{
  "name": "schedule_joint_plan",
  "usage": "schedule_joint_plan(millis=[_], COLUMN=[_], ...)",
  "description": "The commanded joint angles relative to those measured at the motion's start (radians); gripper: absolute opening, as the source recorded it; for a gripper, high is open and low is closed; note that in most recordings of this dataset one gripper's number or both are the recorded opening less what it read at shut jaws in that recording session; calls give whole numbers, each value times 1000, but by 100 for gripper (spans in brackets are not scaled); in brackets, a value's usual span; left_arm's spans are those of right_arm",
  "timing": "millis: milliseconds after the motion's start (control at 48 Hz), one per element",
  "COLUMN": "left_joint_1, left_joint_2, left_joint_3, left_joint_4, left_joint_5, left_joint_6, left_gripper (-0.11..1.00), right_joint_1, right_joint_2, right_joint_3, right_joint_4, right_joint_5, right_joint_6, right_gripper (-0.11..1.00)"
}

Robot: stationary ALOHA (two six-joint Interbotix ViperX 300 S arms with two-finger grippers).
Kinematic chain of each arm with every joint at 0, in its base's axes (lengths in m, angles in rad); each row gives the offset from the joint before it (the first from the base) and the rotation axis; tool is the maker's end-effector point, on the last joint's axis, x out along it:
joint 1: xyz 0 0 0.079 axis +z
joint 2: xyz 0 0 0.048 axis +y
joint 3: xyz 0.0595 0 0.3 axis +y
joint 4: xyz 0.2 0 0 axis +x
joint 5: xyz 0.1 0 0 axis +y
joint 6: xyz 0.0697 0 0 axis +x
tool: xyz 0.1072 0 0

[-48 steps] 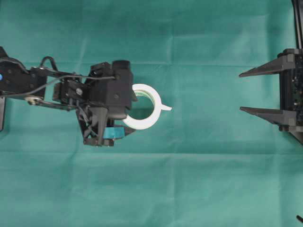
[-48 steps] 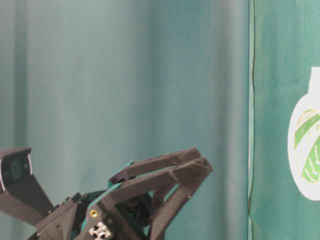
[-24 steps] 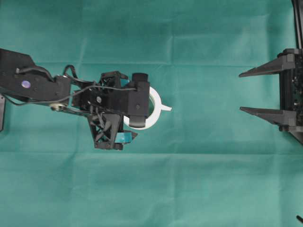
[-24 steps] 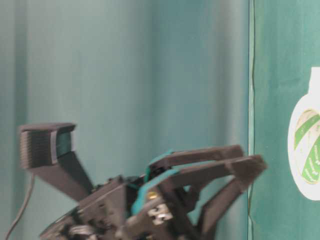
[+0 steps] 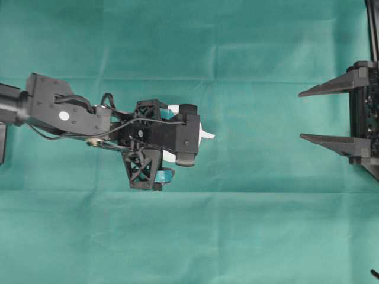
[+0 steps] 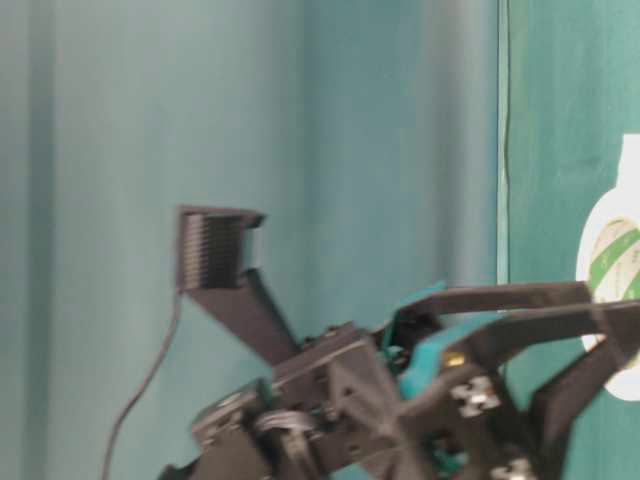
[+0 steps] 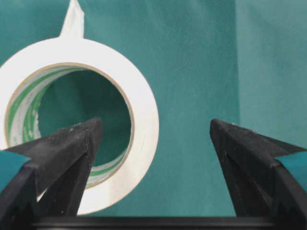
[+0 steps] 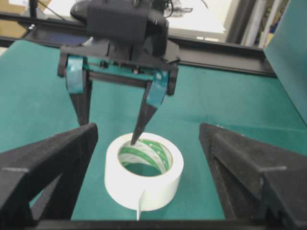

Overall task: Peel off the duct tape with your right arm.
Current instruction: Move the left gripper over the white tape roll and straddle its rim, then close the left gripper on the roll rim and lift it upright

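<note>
Overhead view: we see the duct tape [image 5: 204,134] lying flat on the green cloth [image 5: 249,225], left of centre, almost wholly covered by the left gripper [image 5: 167,142], with only its white rim and short tab showing, the tab aimed at the right side. From the right wrist view, the left gripper [image 8: 110,132] has its teal-patched fingers spread wide; one fingertip [image 8: 135,139] sits at the inner edge of the roll's green-printed core, the other stands outside the roll, over the cloth. We cannot tell whether either tip touches the tape [image 8: 144,170]. At the right edge of the overhead view, well apart from the roll, the right gripper [image 5: 302,115] has its black wedge fingers spread and holds nothing.
</note>
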Motion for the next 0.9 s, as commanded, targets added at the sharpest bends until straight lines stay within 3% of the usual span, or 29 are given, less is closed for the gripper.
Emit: schedule_joint_plan(millis=[0,709,792,876], left_joint_1=[5,20,20,18], left_joint_2=[8,135,135,133], left_joint_3=[-14,-12,-11,-11], left_joint_4=[0,2,3,3], left_joint_5=[-17,-67,-67,-64], left_joint_6=[2,3,3,3], left_gripper=[98,95,87,66], right_joint_1=[-3,-3,-3,-3], right_joint_2=[6,6,8,8], right_joint_3=[-12,-5,-5,-3], right_joint_4=[-2,-2,-2,-2], right_joint_5=[-9,-11,-11,-17], right_joint_6=[2,2,2,2], right_gripper=[81,81,81,81])
